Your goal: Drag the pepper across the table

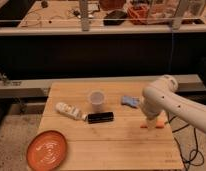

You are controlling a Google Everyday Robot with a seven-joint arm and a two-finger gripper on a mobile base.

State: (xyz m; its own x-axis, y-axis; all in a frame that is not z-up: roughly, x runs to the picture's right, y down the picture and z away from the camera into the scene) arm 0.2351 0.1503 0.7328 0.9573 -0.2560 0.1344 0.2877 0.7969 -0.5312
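The pepper (145, 125) is a small orange thing on the wooden table (111, 145), near its right edge. Only bits of it show on either side of the arm's end. My gripper (151, 120) points straight down at the end of the white arm (168, 100) and hides most of the pepper. I cannot tell whether it grips the pepper, only rests against it or is clear of it.
A blue object (130, 101) lies just left of the arm. A white cup (97, 98), a black bar (100, 117) and a white bottle on its side (69, 110) are mid-table. An orange plate (46, 150) sits at the front left corner.
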